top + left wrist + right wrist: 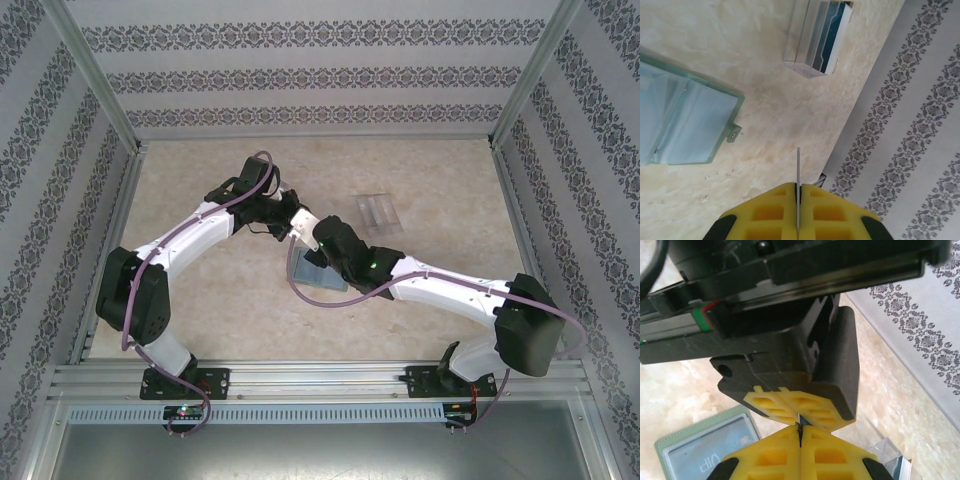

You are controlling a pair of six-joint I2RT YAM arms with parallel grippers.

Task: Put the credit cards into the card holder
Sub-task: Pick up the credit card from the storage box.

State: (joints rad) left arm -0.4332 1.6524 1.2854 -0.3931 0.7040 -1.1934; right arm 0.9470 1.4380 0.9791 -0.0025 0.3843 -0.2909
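A thin pale credit card (303, 222) hangs in the air between both grippers above the table's middle. My left gripper (798, 186) is shut on it, and the card stands edge-on (798, 167) out of the yellow fingertips. My right gripper (800, 429) meets it tip to tip, jaws together on the card's other edge (801, 419). The left gripper's yellow fingers (785, 407) face it. The grey-green card holder (318, 268) lies open on the table below the right arm. It also shows in the left wrist view (685, 125). A bluish card with a chip (715, 457) sits in its pocket.
A clear plastic box (378, 212) stands on the table to the right of the grippers, with a dark blue card inside (832, 35). Patterned walls close in the table at the back and both sides.
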